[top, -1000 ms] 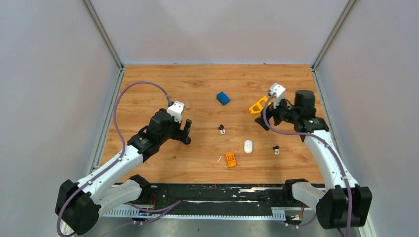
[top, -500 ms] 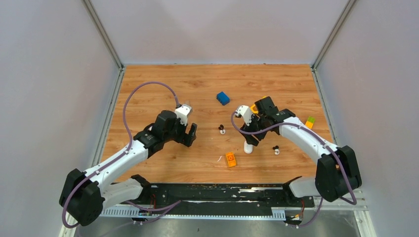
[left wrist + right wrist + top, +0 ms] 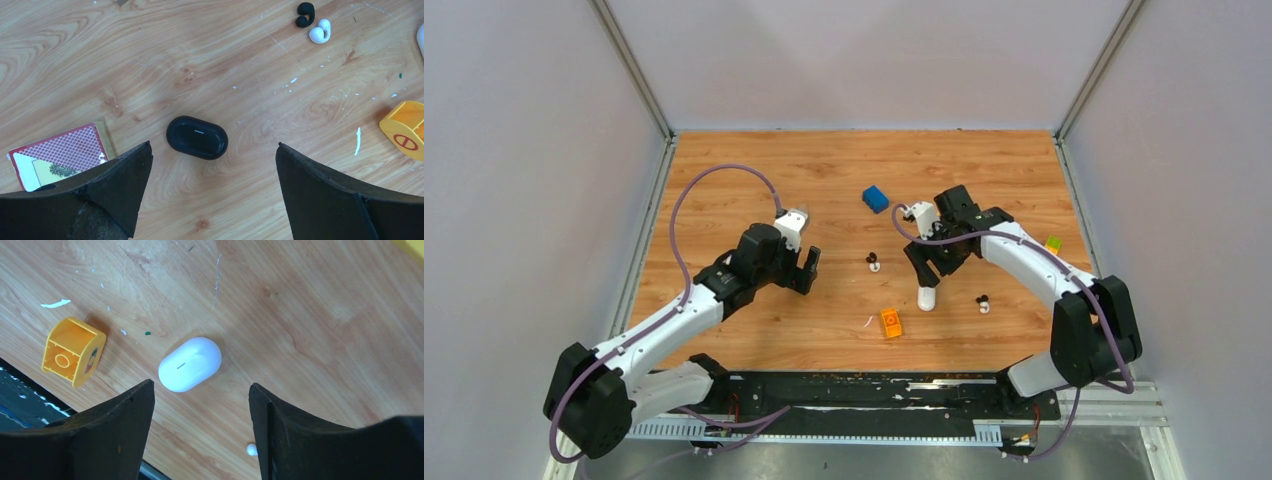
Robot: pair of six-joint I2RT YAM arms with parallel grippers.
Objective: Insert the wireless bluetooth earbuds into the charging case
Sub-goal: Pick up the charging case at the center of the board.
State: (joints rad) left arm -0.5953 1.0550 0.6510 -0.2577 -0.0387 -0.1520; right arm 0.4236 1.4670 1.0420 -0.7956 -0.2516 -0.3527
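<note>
The charging case [image 3: 190, 364] is seen lying shut on the wooden desk [image 3: 754, 170], towards the front. The right pincer [image 3: 201, 385] is held open over it. Its fingers are spread to either side of the case, and no contact is seen. An orange block [image 3: 73, 351] is found near the case. An earbud [image 3: 874, 262] is seen on the desk to the left of the case and a second earbud [image 3: 983, 303] to its right, both outside it. The left pincer [image 3: 212, 148] is held wide open over a black oval object [image 3: 197, 137]. A playing card [image 3: 57, 155] is partly hidden behind one of its fingers.
</note>
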